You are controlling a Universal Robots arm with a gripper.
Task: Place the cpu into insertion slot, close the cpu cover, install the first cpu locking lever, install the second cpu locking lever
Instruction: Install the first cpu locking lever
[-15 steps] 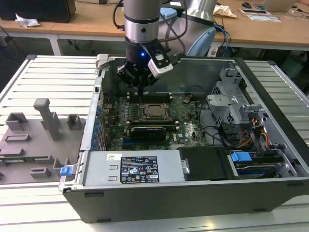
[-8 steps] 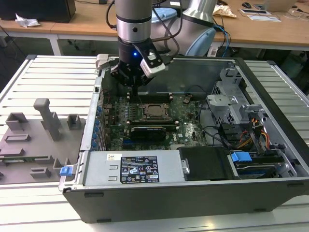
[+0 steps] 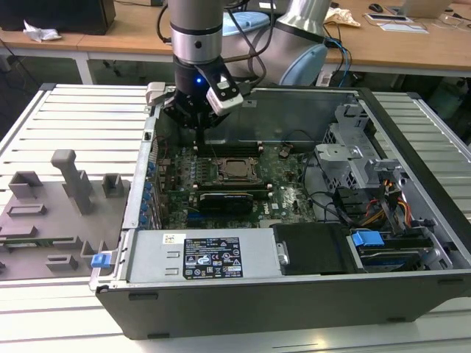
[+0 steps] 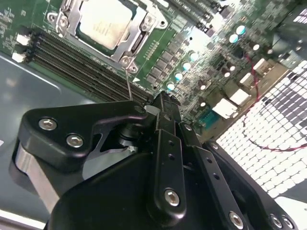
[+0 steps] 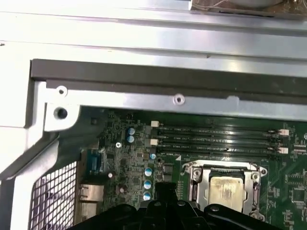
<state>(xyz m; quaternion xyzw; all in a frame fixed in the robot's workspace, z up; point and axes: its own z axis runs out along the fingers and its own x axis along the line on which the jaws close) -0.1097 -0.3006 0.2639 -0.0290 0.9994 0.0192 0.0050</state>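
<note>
Memory slots point(image 4: 81, 64) between end effector point(image 4: 163, 100), cpu point(image 4: 103, 21)

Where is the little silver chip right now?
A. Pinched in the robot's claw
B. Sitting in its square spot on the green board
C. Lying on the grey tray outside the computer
B: in the first wrist view the chip lies flat inside the metal frame on the green board.

Silver-grey arm point(image 3: 196, 29) with blue light point(image 3: 195, 81); black gripper point(image 4: 162, 101) with silver screws point(image 4: 171, 197)
</note>
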